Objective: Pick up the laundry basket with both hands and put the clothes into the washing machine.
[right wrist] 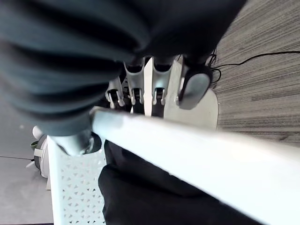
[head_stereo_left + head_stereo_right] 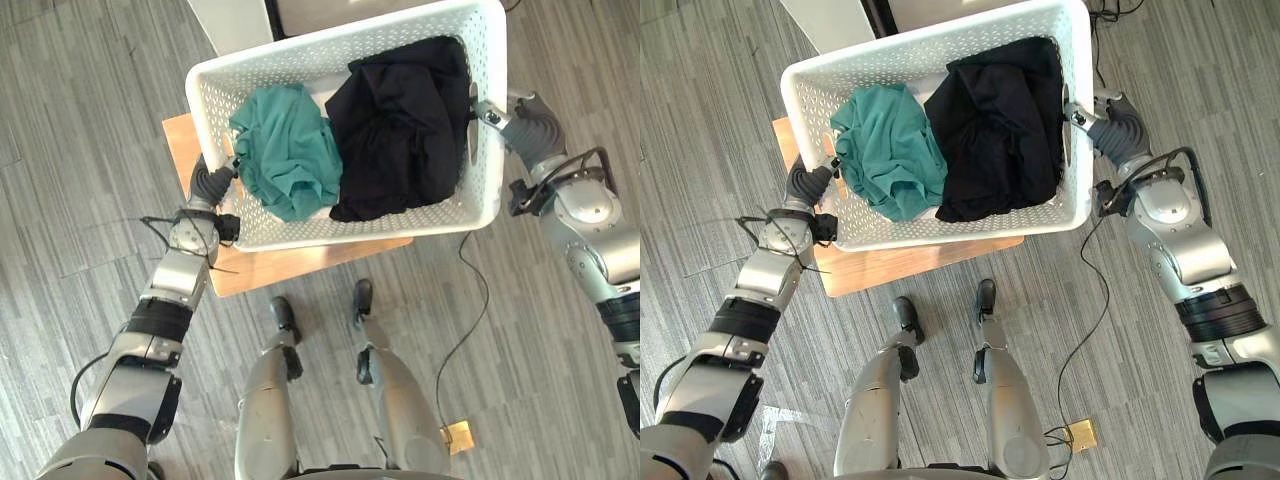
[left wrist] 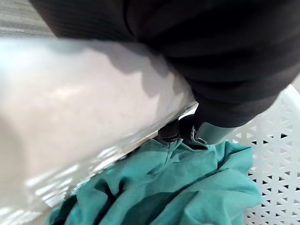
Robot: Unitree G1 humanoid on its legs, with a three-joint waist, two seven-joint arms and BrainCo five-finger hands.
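A white perforated laundry basket [image 2: 340, 42] hangs between my two hands above a low wooden table. Inside lie a teal garment [image 2: 290, 150] on the left and a black garment [image 2: 400, 130] on the right. My left hand [image 2: 212, 182] grips the basket's left end; in the left wrist view its thumb [image 3: 206, 132] reaches over the rim [image 3: 70, 117] above the teal cloth [image 3: 178, 187]. My right hand [image 2: 520, 120] holds the right end. In the right wrist view, its fingers [image 1: 145, 89] curl over the white rim [image 1: 197, 150].
The wooden table [image 2: 300, 265] stands under the basket's near edge. A white panel [image 2: 235, 20] and a dark opening beside it lie just beyond the basket's far side. Grey plank floor surrounds everything, with a small yellow tag [image 2: 458, 435] near my feet.
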